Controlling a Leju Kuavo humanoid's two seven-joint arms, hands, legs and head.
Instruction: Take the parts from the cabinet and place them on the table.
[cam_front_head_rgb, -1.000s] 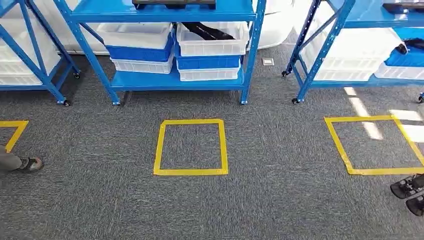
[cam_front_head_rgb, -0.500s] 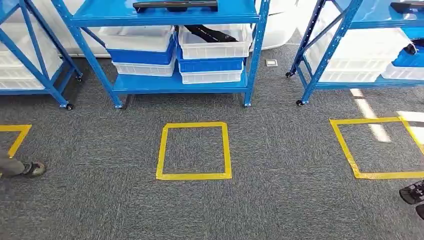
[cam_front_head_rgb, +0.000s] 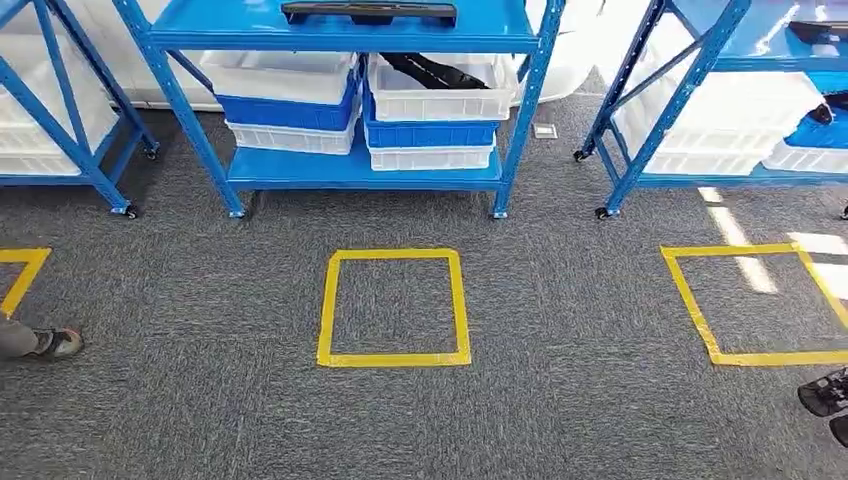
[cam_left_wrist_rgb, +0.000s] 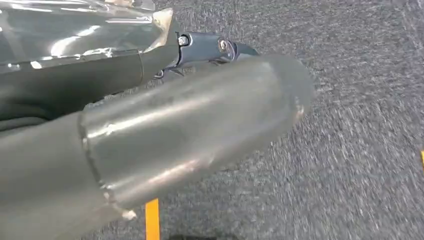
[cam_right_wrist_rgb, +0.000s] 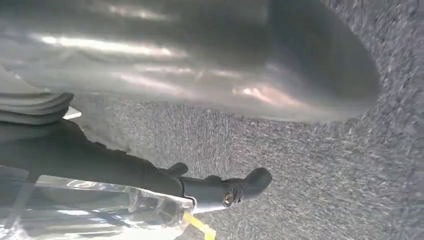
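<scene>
Approach to rack (cam_front_head_rgb: 350, 170), I'm squaring up on the yellow square (cam_front_head_rgb: 395, 308).
Parts are sitting in the white bin (cam_front_head_rgb: 440, 85); I'm judging centring first helps; can't tell either hand's grip, both hanging.

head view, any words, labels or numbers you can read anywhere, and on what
None can be read.
The bins and blue racks show no print.
The yellow tape squares are plain outlines, no lettering.
A small plate on the floor behind the rack is too small to read.
</scene>
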